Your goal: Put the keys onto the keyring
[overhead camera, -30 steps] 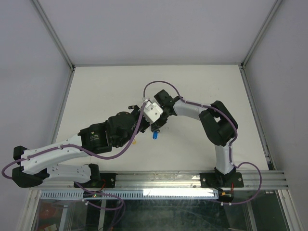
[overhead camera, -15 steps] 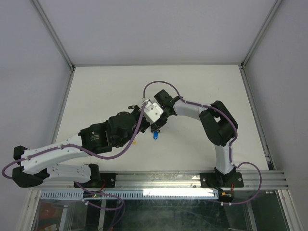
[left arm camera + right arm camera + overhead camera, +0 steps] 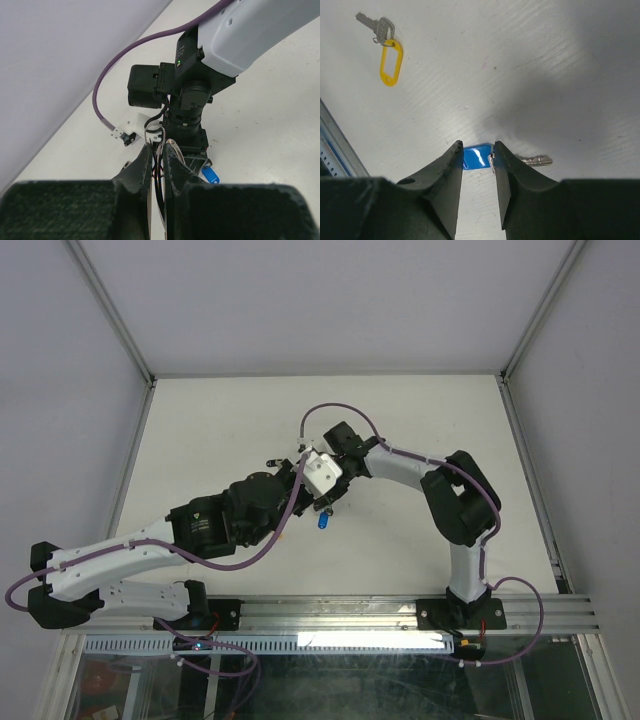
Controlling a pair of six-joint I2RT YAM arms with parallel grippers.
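Observation:
My left gripper [image 3: 158, 147] is shut on the keyring [image 3: 153, 129], a thin silver wire loop that sticks out edge-on above its fingertips. Just ahead of it, the right gripper [image 3: 476, 145] points down at the table with its jaws apart. The blue-headed key [image 3: 476, 156] lies flat on the table between those fingertips, its silver blade [image 3: 536, 160] running out to the right. The right finger's tip sits at the key's small wire loop. In the top view the blue key [image 3: 323, 522] lies just below both wrists. The yellow-tagged key [image 3: 390, 62] lies apart, at the upper left of the right wrist view.
The two arms meet nose to nose at mid table [image 3: 200, 430]. The right wrist's white camera block [image 3: 322, 472] and purple cable [image 3: 125, 55] crowd the space over the keys. An aluminium rail [image 3: 400, 615] runs along the near edge.
The right gripper's jaws have spread wider and its wrist has shifted slightly up-right. The blue key stays on the table. The left arm holds still.

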